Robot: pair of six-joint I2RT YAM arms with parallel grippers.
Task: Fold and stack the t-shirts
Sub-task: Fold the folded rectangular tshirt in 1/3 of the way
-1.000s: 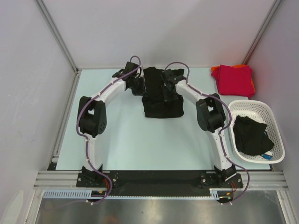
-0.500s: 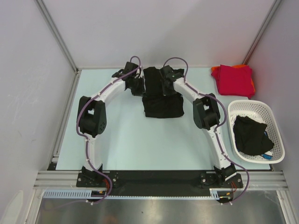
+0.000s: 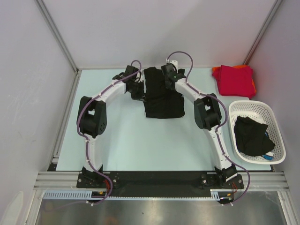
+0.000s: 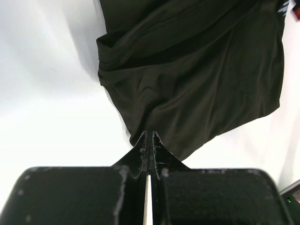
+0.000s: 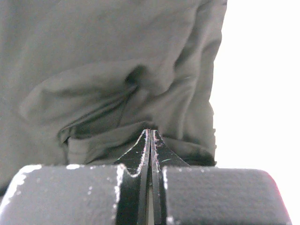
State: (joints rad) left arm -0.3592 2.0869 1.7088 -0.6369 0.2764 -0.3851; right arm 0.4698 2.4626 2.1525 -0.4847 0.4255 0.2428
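Note:
A black t-shirt (image 3: 161, 107) lies partly folded at the far middle of the table. My left gripper (image 3: 137, 90) is at its left edge. In the left wrist view its jaws (image 4: 150, 136) are shut, with the tips at a corner of the black cloth (image 4: 197, 84). My right gripper (image 3: 169, 80) is over the shirt's far right part. In the right wrist view its jaws (image 5: 151, 133) are shut against a bunched fold of the cloth (image 5: 108, 84). A folded crimson red t-shirt (image 3: 236, 79) lies on an orange one (image 3: 215, 70) at the far right.
A white lattice basket (image 3: 277, 129) stands at the right edge with another black garment (image 3: 252, 136) in it. Metal frame posts rise at the table's far corners. Both arms arch over the table's middle.
My right gripper has moved toward the far edge, from the shirt's right side to its far right part. My left gripper has shifted slightly nearer along the left edge. The shirt has hardly moved.

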